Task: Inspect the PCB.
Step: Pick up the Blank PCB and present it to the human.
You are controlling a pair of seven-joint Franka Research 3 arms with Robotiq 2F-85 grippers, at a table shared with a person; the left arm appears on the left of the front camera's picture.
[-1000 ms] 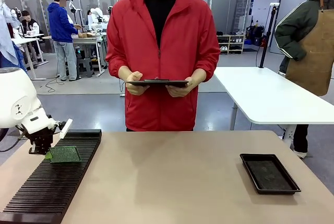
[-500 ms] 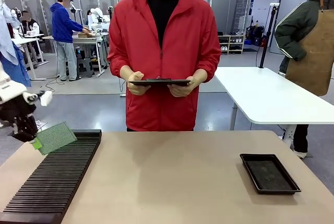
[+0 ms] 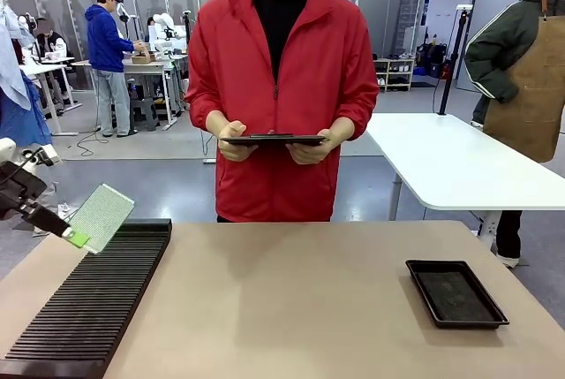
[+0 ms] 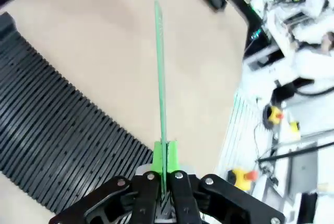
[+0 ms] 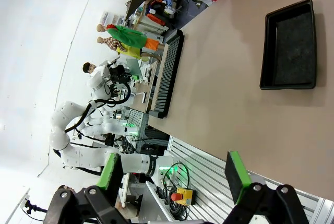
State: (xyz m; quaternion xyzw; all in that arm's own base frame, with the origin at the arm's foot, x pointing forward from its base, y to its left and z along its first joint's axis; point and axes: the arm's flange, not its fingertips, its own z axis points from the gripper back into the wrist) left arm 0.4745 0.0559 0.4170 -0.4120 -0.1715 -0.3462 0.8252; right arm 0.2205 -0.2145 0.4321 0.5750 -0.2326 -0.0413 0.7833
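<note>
The PCB (image 3: 101,214) hangs tilted above the black slotted rack (image 3: 97,299), clamped in the left gripper (image 3: 78,238); the right gripper (image 5: 173,174) gapes empty.

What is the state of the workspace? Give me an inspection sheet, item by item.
Surface: tan table, no marks seen.
Job's things: PCB held tilted in the air near the far end of the slotted black rack, clamped at one end.
Clutter: shallow black tray at the right.
Grippers: left gripper shut on the PCB; right gripper open, holding nothing.
Cables: nothing seen on the table.
Surroundings: person in a red jacket at the far side holding a dark tablet; white table behind.
</note>
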